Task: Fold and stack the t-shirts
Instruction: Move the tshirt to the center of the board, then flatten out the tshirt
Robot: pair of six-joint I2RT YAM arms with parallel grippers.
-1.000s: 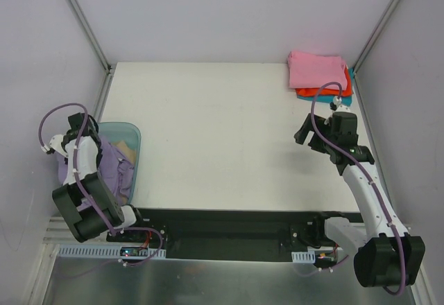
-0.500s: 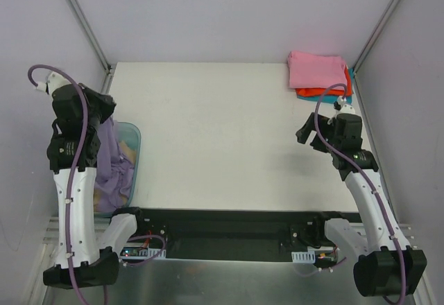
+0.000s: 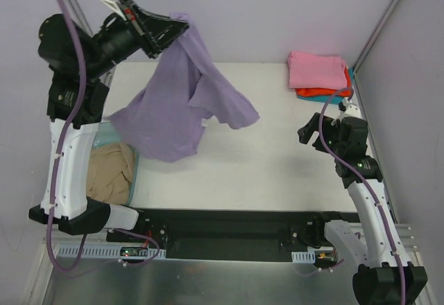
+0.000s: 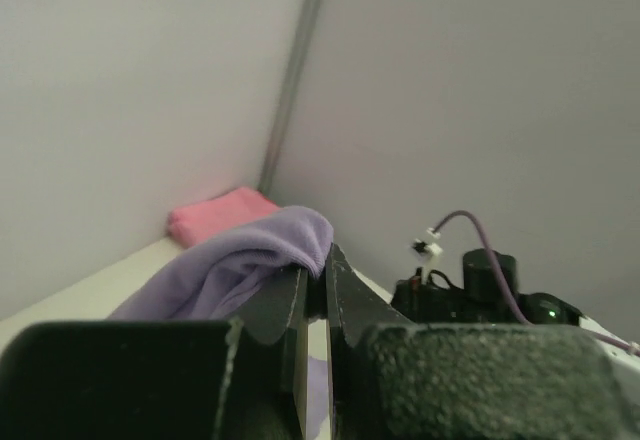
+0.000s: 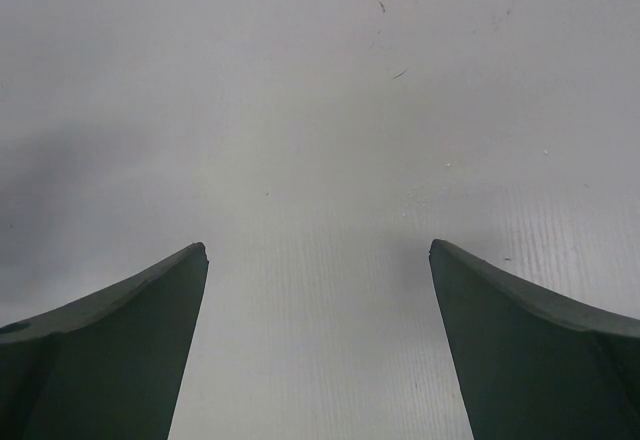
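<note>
High above the white table point(image 3: 277, 170), pinches soft lavender cotton t-shirt point(image 3: 177, 104) by a thin fold in left gripper point(image 4: 315, 278), risks dropping it; right gripper point(image 5: 318, 250) splayed, empty.

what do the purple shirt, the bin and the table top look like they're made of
Lavender shirt: soft matte knit, probably cotton; it hangs in limp folds from the left gripper. Bin: thin translucent pale-blue plastic, it seems, from its faintly see-through wall. Table: hard, flat, matte white board; the right wrist view shows fine ribbing, perhaps corrugated plastic.
</note>
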